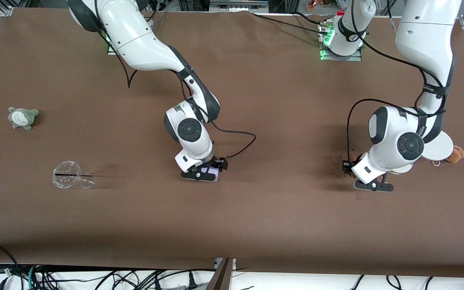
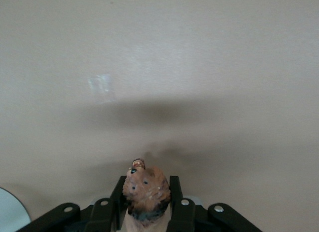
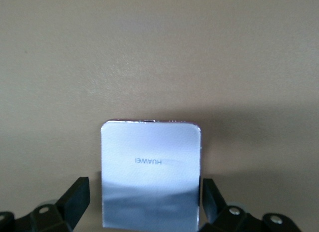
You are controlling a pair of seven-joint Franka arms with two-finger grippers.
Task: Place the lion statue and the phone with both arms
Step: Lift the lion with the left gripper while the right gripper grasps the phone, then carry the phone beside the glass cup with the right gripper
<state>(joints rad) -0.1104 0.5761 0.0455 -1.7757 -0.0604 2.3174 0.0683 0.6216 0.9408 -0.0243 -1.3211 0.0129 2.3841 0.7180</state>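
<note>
The left gripper hangs low over the table toward the left arm's end, its fingers clamped on the lion, whose face sticks out between them. The right gripper is low over the table's middle, its fingers open around the edges of the phone, pale face up. A clear cup lies on its side toward the right arm's end. Farther off, a white stand and a brown plush sit by the left arm. A grey-green plush lies nearer the arms' bases than the cup.
</note>
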